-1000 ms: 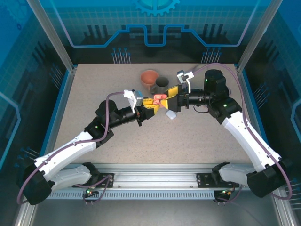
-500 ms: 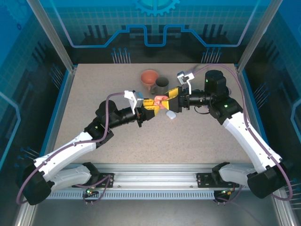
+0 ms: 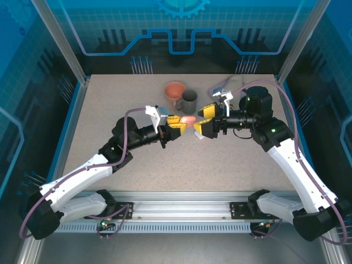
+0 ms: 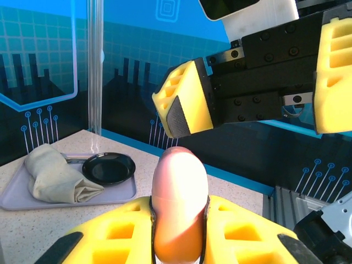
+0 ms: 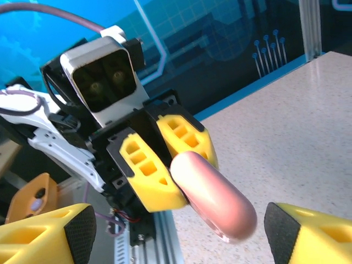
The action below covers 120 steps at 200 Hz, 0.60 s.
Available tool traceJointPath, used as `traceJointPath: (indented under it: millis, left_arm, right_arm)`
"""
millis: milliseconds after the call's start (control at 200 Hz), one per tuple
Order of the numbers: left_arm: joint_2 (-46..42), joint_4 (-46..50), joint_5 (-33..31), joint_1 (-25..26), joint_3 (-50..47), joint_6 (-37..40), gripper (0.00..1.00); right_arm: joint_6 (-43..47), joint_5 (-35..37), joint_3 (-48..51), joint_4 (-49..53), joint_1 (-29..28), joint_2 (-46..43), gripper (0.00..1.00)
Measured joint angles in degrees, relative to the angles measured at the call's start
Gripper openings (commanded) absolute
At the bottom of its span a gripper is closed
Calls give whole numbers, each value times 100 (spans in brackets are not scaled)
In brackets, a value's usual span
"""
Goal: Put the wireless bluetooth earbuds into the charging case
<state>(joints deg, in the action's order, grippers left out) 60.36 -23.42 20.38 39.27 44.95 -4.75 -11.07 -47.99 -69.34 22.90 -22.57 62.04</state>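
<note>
A closed salmon-pink charging case (image 3: 187, 120) sticks out from my left gripper (image 3: 179, 121), which is shut on its lower half above the table's middle. The left wrist view shows the case (image 4: 179, 192) upright between the yellow fingers (image 4: 110, 236). My right gripper (image 3: 202, 120) faces it from the right, open, with its fingers level with the case's tip and apart from it. From the right wrist the case (image 5: 214, 201) points at the camera, held by the left gripper (image 5: 173, 159), and my right gripper (image 5: 176, 234) gapes wide around it without touching. The earbuds are out of view.
An orange cup (image 3: 174, 90) and a dark grey mug (image 3: 189, 100) stand just behind the grippers. A white case's edge (image 3: 198, 136) peeks from under the lower right finger. The left wrist view has a grey tray (image 4: 16, 198) with a folded cloth (image 4: 55, 176) and a black dish (image 4: 108, 166).
My right gripper has backed off to the right, away from the pink case it was up against. The left gripper has kept still with the case.
</note>
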Motion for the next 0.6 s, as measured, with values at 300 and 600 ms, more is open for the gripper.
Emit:
traceJointPath:
  millis: [300,600]
  left_arm:
    - [-323,378,90,0,0,409,0]
    - [-468,566,396,2,66,643,0]
  right_arm:
    - [1779,-9,-55,772,122,-170,84]
    - [2977,-7,-254,1078,-247,103,83]
